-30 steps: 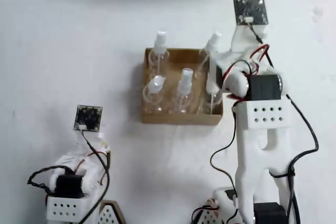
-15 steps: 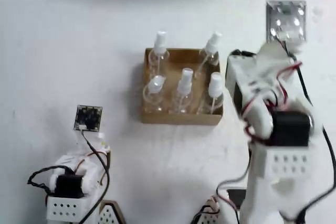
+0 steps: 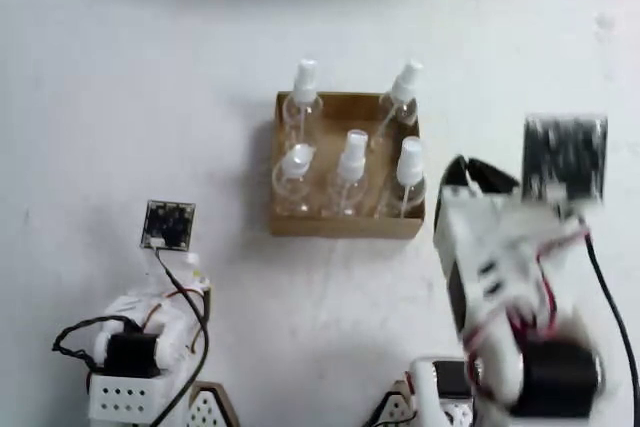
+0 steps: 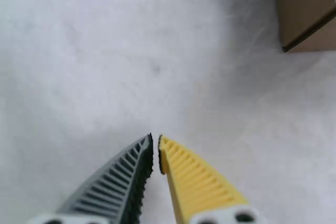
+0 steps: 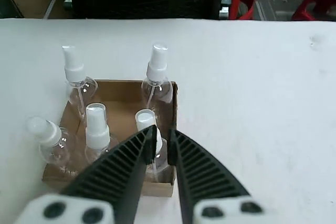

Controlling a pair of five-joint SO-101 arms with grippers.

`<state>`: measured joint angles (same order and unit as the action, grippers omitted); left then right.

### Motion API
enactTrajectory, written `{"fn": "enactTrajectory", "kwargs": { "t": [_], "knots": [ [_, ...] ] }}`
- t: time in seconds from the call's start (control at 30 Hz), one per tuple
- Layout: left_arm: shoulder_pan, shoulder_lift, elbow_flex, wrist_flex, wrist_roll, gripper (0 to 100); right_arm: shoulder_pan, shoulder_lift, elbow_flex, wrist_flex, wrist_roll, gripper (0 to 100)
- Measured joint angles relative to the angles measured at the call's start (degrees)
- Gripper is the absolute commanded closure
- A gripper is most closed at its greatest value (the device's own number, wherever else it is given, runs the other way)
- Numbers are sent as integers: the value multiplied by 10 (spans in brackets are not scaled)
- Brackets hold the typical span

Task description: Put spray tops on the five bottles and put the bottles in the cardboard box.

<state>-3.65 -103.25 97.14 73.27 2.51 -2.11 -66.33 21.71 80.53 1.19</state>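
Five clear white-topped bottles (image 3: 350,175) in cardboard box (image 3: 340,223), left hand (image 4: 155,142) together, right hand (image 5: 162,131) apart.

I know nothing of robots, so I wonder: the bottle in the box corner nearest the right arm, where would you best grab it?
Likely the neck under its spray top, from straight above: the bottle stands upright, with the cardboard box wall and other bottles crowding its body.

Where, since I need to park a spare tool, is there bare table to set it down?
Widest: the table left of the cardboard box, beyond the left arm. Also the strip past the box's far side. Crowded: the box, packed with five bottles, and its right, by the right pincer.
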Motion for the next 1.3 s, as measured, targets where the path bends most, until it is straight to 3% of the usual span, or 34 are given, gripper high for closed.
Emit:
{"fn": "enactTrajectory", "kwargs": {
  "t": [0.27, 0.5, 0.57, 0.7, 0.97, 1.1, 1.3],
  "knots": [
    [0, 0, 0, 0, 0, 976, 0, -212, 135, 0, 2, 858],
    [0, 0, 0, 0, 0, 976, 0, -358, 279, 0, 3, 937],
    [-9, 0, 0, 0, 0, 976, -1, -364, 290, 0, 3, 986],
    [-54, 0, 0, 0, 0, 976, -1, -364, 295, 0, 12, 983],
    [-66, 0, 0, 0, 0, 976, -1, -367, 325, 0, 154, 982],
    [-67, 0, 0, 0, 0, 976, 1, -367, 365, 0, 174, 982],
    [-69, 0, 0, 0, 0, 976, 94, -367, 414, 0, 176, 982]
  ]
}}
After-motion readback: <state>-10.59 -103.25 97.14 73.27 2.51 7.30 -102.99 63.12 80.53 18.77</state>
